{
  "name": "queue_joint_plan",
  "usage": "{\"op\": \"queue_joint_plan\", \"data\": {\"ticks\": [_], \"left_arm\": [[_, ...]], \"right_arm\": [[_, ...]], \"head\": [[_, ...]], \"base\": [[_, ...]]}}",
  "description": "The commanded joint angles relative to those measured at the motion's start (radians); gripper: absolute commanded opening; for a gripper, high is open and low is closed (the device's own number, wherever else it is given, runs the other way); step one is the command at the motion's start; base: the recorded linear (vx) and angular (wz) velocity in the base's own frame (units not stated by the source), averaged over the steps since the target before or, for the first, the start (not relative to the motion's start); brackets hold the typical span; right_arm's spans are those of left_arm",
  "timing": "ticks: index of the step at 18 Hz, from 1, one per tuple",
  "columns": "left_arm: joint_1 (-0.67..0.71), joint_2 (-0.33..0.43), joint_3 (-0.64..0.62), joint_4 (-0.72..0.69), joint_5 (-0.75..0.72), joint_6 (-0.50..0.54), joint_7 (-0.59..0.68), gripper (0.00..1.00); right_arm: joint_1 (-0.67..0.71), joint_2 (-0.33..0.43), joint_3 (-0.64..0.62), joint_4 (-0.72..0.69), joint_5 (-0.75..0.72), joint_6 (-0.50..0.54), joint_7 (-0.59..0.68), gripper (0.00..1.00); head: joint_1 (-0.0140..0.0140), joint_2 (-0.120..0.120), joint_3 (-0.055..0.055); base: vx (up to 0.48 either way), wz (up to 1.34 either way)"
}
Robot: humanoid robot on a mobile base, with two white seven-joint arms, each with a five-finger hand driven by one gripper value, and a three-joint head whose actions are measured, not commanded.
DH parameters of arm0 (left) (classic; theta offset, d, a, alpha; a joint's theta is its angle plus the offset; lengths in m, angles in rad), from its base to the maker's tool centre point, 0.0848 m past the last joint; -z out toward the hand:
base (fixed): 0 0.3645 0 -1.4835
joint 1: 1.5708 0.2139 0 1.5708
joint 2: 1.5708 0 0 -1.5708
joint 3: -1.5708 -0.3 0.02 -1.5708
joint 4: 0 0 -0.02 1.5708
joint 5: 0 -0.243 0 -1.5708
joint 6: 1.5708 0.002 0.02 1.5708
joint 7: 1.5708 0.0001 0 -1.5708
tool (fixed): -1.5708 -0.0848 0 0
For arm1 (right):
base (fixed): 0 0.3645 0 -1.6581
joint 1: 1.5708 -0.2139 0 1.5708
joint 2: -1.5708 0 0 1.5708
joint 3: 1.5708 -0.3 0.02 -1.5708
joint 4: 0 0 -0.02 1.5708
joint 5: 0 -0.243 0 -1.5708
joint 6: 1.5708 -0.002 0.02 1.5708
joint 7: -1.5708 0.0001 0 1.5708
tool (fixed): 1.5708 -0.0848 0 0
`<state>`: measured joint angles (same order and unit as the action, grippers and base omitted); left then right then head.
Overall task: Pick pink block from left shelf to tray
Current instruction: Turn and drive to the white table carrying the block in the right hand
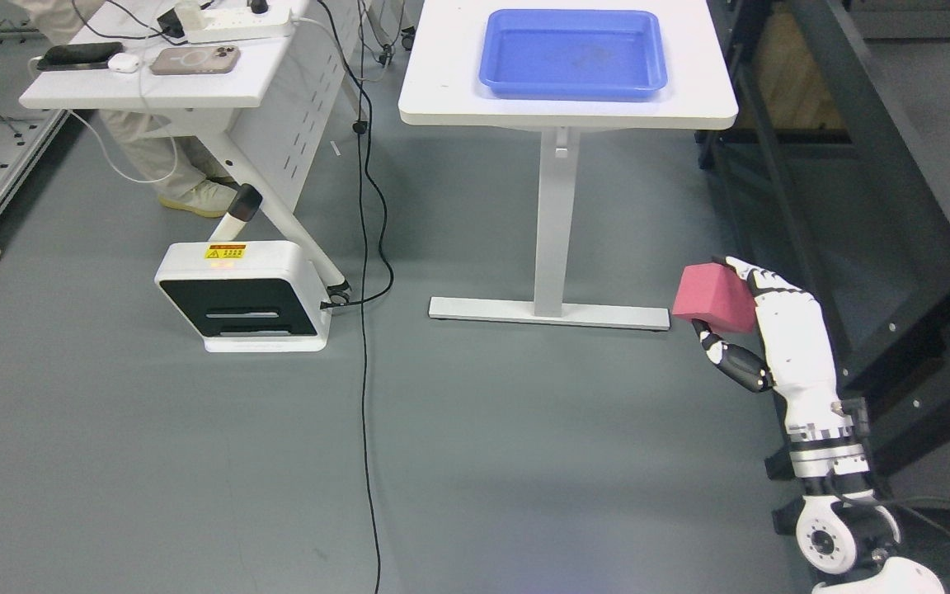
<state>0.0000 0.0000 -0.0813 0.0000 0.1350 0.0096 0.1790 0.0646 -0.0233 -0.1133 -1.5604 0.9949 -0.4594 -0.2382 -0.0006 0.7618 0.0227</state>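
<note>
Head view: right hand (772, 318) at 4 o'clock, fingers clamped on pink block (714, 299) above floor; blue tray (571, 81) on white table (442, 82) at 12 o'clock.

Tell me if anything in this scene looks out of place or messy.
Nothing looks damaged or spilled. The right hand holds the pink block high over the floor, away from the blue tray, which sits empty and square on the white table. A black cable trails loosely across the floor.

right hand (759, 318) raised at lower right, fingers curled in a grasp
</note>
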Motion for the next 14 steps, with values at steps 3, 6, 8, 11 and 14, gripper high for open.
{"op": "queue_joint_plan", "data": {"ticks": [3, 6, 8, 11, 14], "left_arm": [[-0.029, 0.017, 0.0, -0.017, 0.0, 0.0, 0.0, 1.0], [-0.029, 0.017, 0.0, -0.017, 0.0, 0.0, 0.0, 1.0], [-0.029, 0.017, 0.0, -0.017, 0.0, 0.0, 0.0, 1.0], [-0.029, 0.017, 0.0, -0.017, 0.0, 0.0, 0.0, 1.0], [-0.029, 0.017, 0.0, -0.017, 0.0, 0.0, 0.0, 1.0]], "right_arm": [[-0.003, -0.01, 0.004, -0.001, -0.001, -0.001, 0.0, 0.03], [-0.002, -0.01, 0.01, -0.001, -0.001, -0.001, 0.0, 0.03], [0.003, -0.01, 0.012, -0.001, -0.001, -0.001, 0.002, 0.03], [0.007, -0.01, 0.012, -0.001, -0.001, -0.001, 0.002, 0.03], [0.007, -0.007, 0.01, -0.001, -0.001, -0.001, 0.002, 0.03]], "head": [[0.0, 0.0, 0.0], [0.0, 0.0, 0.0], [0.0, 0.0, 0.0], [0.0, 0.0, 0.0], [0.0, 0.0, 0.0]], "base": [[0.176, 0.35], [0.216, 0.19], [0.26, 0.05], [0.327, -0.03], [0.316, -0.1]]}}
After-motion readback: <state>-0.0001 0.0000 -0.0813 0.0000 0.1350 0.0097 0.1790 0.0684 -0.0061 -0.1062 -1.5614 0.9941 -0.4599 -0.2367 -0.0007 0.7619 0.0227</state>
